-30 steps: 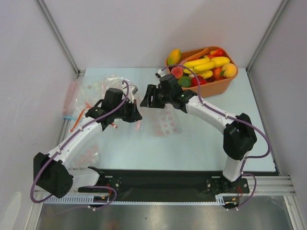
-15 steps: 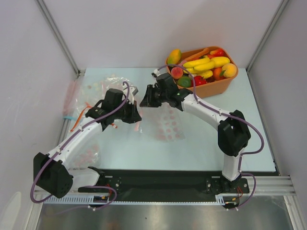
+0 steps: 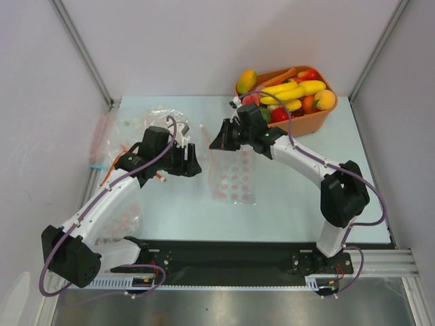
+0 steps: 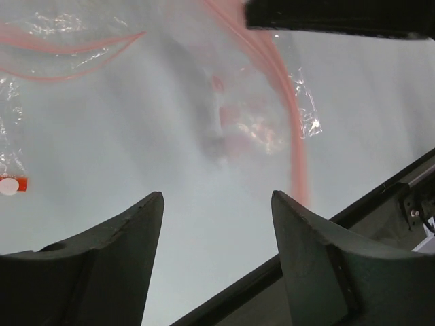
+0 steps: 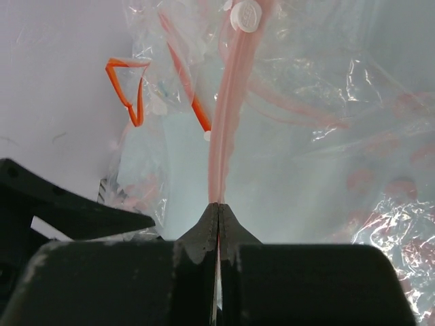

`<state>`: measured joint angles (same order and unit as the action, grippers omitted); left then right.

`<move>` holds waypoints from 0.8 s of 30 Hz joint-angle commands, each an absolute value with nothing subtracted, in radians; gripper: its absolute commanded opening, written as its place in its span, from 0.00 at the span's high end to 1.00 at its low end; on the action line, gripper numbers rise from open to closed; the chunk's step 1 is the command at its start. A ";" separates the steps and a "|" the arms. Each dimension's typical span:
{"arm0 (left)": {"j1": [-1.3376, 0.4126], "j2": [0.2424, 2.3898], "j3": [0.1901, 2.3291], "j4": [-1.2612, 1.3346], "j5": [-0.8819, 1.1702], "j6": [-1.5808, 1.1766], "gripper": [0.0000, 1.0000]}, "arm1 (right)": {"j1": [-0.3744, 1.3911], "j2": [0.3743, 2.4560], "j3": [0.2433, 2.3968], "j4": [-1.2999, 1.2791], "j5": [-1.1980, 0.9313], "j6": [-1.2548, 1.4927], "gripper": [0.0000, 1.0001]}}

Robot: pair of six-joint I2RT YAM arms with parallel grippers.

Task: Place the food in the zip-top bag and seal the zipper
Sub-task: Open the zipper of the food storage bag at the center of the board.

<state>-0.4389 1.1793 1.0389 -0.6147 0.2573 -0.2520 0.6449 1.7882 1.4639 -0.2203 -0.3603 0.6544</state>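
Note:
The zip-top bag [image 3: 232,178] hangs above mid-table, clear with pink-red dots. Its pale pink zipper [image 5: 226,125] runs straight up from my right gripper [image 5: 218,206], which is shut on that strip; from above, this gripper [image 3: 216,143] sits at the bag's far left corner. My left gripper [image 3: 193,164] stands open just left of the bag, nothing between its fingers. In the left wrist view the left gripper [image 4: 217,197] hovers over bare table, with the pink strip [image 4: 296,146] ahead to the right. The food [image 3: 291,94], bananas, strawberries and other pieces, fills the orange tub [image 3: 304,125] at the back right.
More clear bags lie crumpled at the far left [image 3: 139,122], one with an orange-red strip [image 5: 131,95], and another lies near the left arm's base [image 3: 124,221]. White walls enclose the table on three sides.
My left gripper has opened and let go of the bag. My right gripper has shut on the zipper strip and shifted slightly right, and the bag now hangs flatter.

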 commanded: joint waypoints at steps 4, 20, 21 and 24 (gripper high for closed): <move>-0.362 1.199 1.124 -0.591 0.285 -0.321 0.28 | 0.641 1.681 1.424 -0.176 -0.423 0.609 1.00; -0.354 1.373 1.295 -0.502 0.400 -0.508 0.21 | 0.630 1.601 1.388 -0.202 -0.453 0.549 1.00; -0.354 1.376 1.295 -0.500 0.397 -0.511 0.23 | 0.632 1.601 1.385 -0.201 -0.453 0.548 1.00; -0.354 1.387 1.284 -0.495 0.400 -0.523 0.30 | 0.632 1.595 1.381 -0.201 -0.456 0.545 1.00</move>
